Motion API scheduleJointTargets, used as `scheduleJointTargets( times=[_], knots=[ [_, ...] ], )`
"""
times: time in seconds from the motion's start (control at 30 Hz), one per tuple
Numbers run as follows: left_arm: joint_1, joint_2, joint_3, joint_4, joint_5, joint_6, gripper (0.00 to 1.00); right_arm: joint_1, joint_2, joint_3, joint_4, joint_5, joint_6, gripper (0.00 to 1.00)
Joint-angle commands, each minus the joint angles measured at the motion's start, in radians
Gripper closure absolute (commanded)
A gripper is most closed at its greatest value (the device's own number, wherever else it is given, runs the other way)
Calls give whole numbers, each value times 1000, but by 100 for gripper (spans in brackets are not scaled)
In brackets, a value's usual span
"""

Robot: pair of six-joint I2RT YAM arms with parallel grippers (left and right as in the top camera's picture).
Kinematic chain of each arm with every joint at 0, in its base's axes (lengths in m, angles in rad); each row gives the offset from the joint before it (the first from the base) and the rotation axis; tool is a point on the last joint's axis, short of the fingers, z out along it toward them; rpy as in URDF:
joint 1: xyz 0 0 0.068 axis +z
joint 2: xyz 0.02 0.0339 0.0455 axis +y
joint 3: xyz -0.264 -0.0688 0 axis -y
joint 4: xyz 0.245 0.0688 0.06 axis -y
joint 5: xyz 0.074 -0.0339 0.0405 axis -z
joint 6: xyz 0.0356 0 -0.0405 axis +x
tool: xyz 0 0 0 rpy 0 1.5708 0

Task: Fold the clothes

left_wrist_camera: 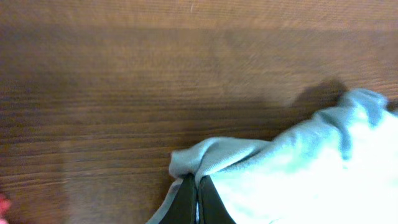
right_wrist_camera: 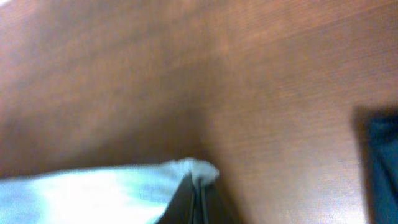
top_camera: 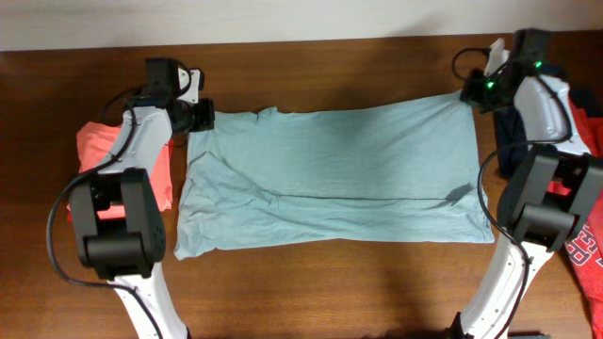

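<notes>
A pale grey-blue T-shirt (top_camera: 330, 179) lies across the middle of the wooden table with its far edge held up off it, with a long crease running across it. My left gripper (top_camera: 202, 115) is at its far left corner, shut on a bunched bit of the cloth (left_wrist_camera: 193, 163). At the far right corner my right gripper (top_camera: 468, 94) is shut on the cloth's tip (right_wrist_camera: 200, 170). In both wrist views the dark fingers press together with fabric pinched between them.
A coral-orange shirt (top_camera: 99, 155) lies under the left arm at the table's left edge. At the right edge are a navy garment (top_camera: 516, 141) and a red one with white print (top_camera: 589, 247), partly under the right arm. The table's back edge (top_camera: 301, 42) meets a pale wall.
</notes>
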Motion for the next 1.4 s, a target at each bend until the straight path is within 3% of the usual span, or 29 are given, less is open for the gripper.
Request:
scheduleJointTargets(
  times=[0.0, 0.23, 0.5, 0.93, 1.27, 1.37],
  knots=[
    [4, -88, 28, -39, 19, -10, 100, -21, -5, 127, -166, 10, 10, 96],
    [4, -107, 28, -201, 18, -10, 100, -50, -5, 226, -537, 80, 2, 96],
    [19, -107, 28, -403, 18, -10, 100, -53, -5, 218, -765, 246, -1, 96],
    [50, -107, 27, -663, 27, -51, 100, -53, -3, 150, -879, 246, -1, 95],
    [50, -107, 27, -738, 26, -51, 99, -53, -3, -44, -864, 260, -1, 95],
    [50, -107, 27, -741, 26, -51, 95, -53, -3, -86, -852, 304, 0, 95]
  ],
)
